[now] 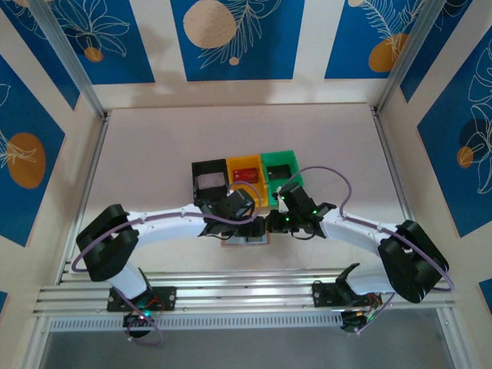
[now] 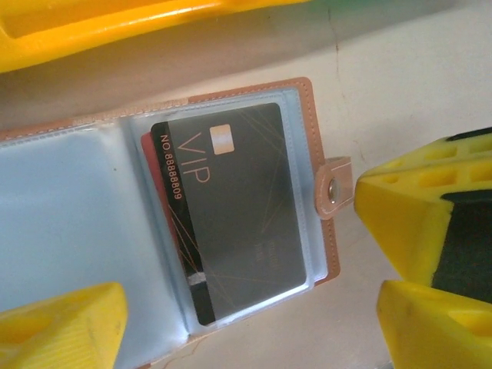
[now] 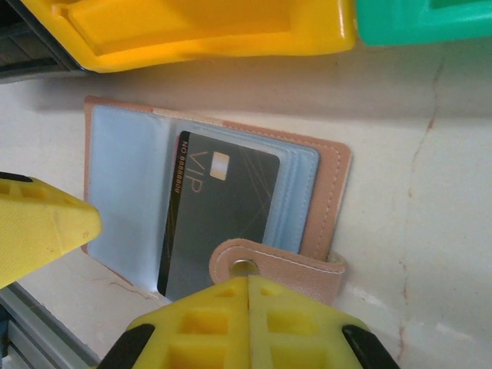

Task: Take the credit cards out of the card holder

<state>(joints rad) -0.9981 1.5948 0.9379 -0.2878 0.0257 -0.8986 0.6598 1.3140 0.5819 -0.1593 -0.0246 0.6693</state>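
Note:
The tan card holder (image 2: 307, 131) lies open on the table, its clear pockets up. A black VIP credit card (image 2: 238, 215) sits in the right pocket, and the edge of a red card (image 2: 154, 173) shows behind it. My left gripper (image 2: 250, 327) hovers open just above the holder, one yellow finger on each side of the pocket. My right gripper (image 3: 247, 280) is shut, its joined fingertips resting on the snap tab (image 3: 284, 265) of the card holder (image 3: 330, 192), beside the black card (image 3: 223, 215). From above, both grippers meet over the holder (image 1: 247, 240).
Three bins stand in a row just behind the holder: black (image 1: 209, 178), yellow (image 1: 246, 184) with a red item inside, and green (image 1: 278, 169). The yellow bin's wall (image 3: 215, 31) runs close along the holder's far edge. The right gripper's fingers (image 2: 415, 223) crowd the holder's tab side.

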